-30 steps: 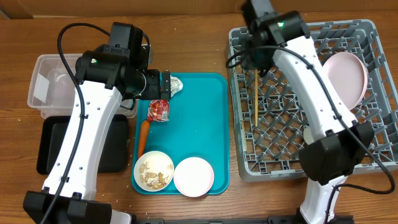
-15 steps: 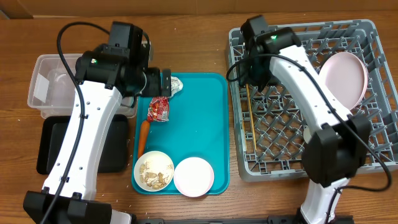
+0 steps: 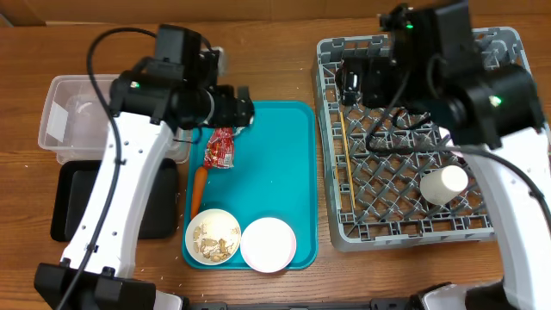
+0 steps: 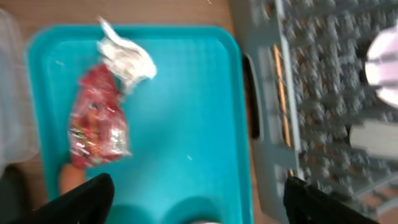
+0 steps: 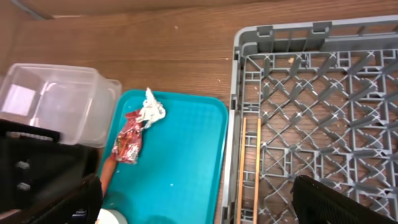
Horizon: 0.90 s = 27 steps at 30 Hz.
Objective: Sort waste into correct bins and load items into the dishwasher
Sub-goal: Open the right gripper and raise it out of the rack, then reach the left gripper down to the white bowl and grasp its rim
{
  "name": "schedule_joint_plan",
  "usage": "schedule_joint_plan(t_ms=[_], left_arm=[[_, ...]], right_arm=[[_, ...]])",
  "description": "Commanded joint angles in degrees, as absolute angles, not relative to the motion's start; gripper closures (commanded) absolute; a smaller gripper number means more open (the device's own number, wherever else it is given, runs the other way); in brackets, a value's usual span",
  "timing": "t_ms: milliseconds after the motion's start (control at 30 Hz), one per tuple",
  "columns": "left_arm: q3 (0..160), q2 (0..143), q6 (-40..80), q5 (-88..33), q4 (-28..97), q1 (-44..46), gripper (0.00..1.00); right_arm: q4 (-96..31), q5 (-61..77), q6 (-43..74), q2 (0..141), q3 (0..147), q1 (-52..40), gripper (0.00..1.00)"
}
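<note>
My left gripper [image 3: 242, 112] [image 4: 199, 208] hangs open and empty above the teal tray's far left corner. In the left wrist view the crumpled foil ball [image 4: 127, 56] and the red-and-silver wrapper [image 4: 99, 121] lie ahead of its fingers. Overhead, the wrapper [image 3: 219, 148] shows and the arm hides the foil. My right gripper [image 3: 351, 84] [image 5: 199, 211] is open and empty, high over the grey dish rack [image 3: 413, 226]. Two chopsticks [image 5: 250, 168] [image 3: 347, 159] lie side by side along the rack's left edge, and a white cup [image 3: 443, 183] lies further right. The plate [image 4: 382, 62] shows only in the left wrist view.
The teal tray [image 3: 275, 164] also holds a carrot [image 3: 198, 188], a bowl with crumbs [image 3: 213, 235] and an empty white bowl [image 3: 268, 244] at its near end. A clear tub [image 3: 73, 120] and a black tray [image 3: 65, 202] sit left of it.
The right gripper opened and let go of a chopstick, which now lies in the rack beside the other; that arm rose and swung right. The left gripper edged right over the foil.
</note>
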<state>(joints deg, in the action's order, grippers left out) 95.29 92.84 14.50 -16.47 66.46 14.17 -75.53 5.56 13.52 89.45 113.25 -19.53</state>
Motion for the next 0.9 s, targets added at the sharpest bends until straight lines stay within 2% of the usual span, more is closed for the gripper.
schedule_joint_plan(t_ms=[0,167,200,333,433,500,567,733,867], left_arm=[[94.41,95.15,13.69,-15.03,69.04,19.25,0.12],[89.34,100.38,11.77,-7.29,71.05,26.2,0.19],[88.01,102.04,11.75,-7.29,71.07,27.24,0.23],[85.47,106.87,11.29,-9.04,71.72,28.53,0.29],[85.23,109.65,6.74,-15.92,74.98,28.53,0.47],[85.23,110.24,2.85,-19.66,76.64,28.58,0.53],[85.23,109.86,-1.13,-21.56,76.88,28.95,0.53],[84.95,109.43,-1.76,-20.29,78.22,30.44,0.49],[82.46,109.36,-1.93,-18.13,79.09,31.62,0.57]], right_arm=[[-76.14,7.44,13.74,90.0,113.75,-19.64,0.0],[-76.75,7.6,13.67,90.02,113.58,-19.64,0.0],[-76.77,7.57,13.69,90.02,113.6,-19.64,0.0],[-77.25,7.03,13.67,90.02,113.6,-19.64,0.0],[-78.22,4.23,13.67,90.04,113.6,-19.64,0.0],[-79.0,3.44,13.67,90.04,113.6,-19.64,0.0],[-79.24,2.79,13.65,90.06,113.6,-19.62,0.0],[-79.66,1.54,13.65,90.06,113.6,-19.62,0.0],[-80.01,1.34,13.65,90.06,113.6,-19.62,0.0]])
